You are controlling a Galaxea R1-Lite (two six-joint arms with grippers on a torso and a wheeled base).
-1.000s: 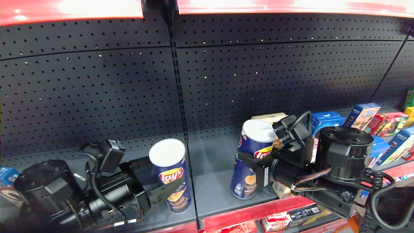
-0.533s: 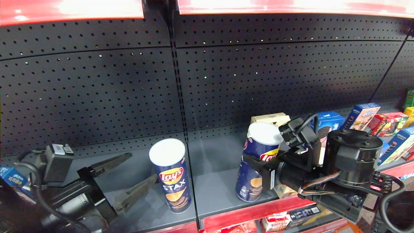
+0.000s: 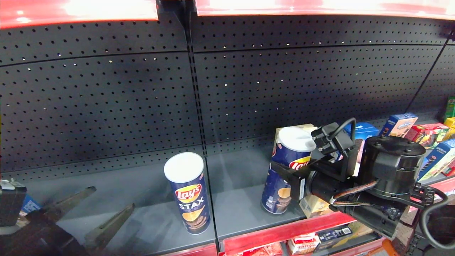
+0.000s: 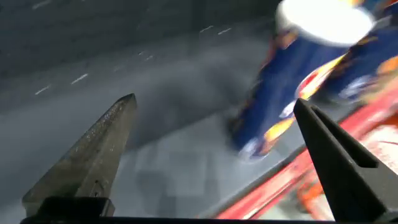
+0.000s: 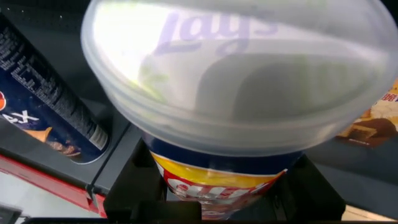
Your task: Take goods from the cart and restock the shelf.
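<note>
One blue chip can (image 3: 187,192) stands on the shelf (image 3: 238,202), lower centre; the left gripper (image 3: 113,197) gapes empty, lower left. The right gripper (image 3: 284,176) clasps a second can (image 3: 289,149) (tilted), centre right, placement apparently unfinished.

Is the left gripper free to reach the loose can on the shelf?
Likely yes: the left gripper is open, with only bare shelf between it and the can; the right gripper and held can sit well aside.
</note>
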